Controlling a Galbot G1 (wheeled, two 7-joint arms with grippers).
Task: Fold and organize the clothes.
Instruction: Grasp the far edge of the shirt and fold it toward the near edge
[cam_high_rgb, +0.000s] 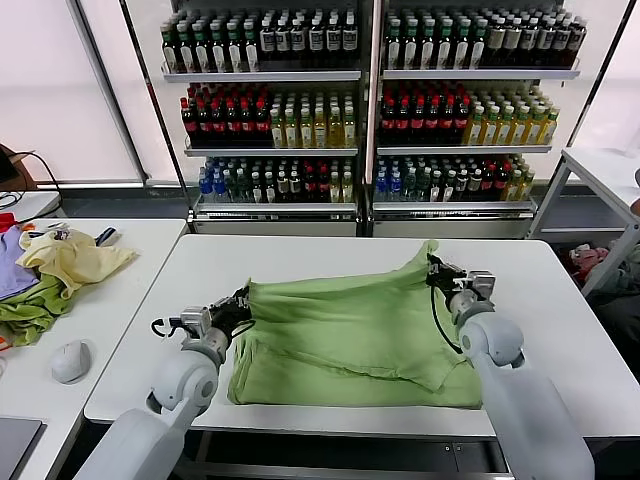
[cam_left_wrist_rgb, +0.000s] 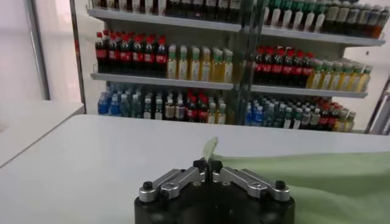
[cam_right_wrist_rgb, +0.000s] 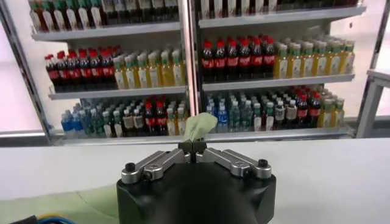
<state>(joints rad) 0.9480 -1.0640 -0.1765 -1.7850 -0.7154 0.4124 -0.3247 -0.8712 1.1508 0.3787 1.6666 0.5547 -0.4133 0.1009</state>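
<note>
**Both Grippers Pinched on Shirt Corners, Mid-Fold**

Fingers pressed together on fabric at both wrists. Left gripper (cam_left_wrist_rgb: 208, 164) clamped on a thin corner of the polo shirt (cam_high_rgb: 350, 335), a sliver of cloth standing up between the tips. Right gripper (cam_right_wrist_rgb: 195, 145) likewise closed on a small leaf-shaped tuft of the same cloth. In the head view, left gripper (cam_high_rgb: 243, 299) at the shirt's left edge, right gripper (cam_high_rgb: 434, 264) at a raised far-right corner.

Shirt spread on the white table (cam_high_rgb: 300, 250), upper layer lifted and draped over the lower one, folds and creases visible along the front.

Handling, as judged: light, limp, no stiffness; sagged wherever unsupported, likely to slip from a shallow pinch. Best held at corners or hems, both at equal height and kept taut to avoid a crooked fold.

Clearance: bare tabletop beyond the shirt toward the far edge; front hem near the table's near edge, little margin there. Heap of garments (cam_high_rgb: 55, 270) on the side table to the left, well apart. Bottle shelves (cam_high_rgb: 370, 100) behind, clear of the arms.
</note>
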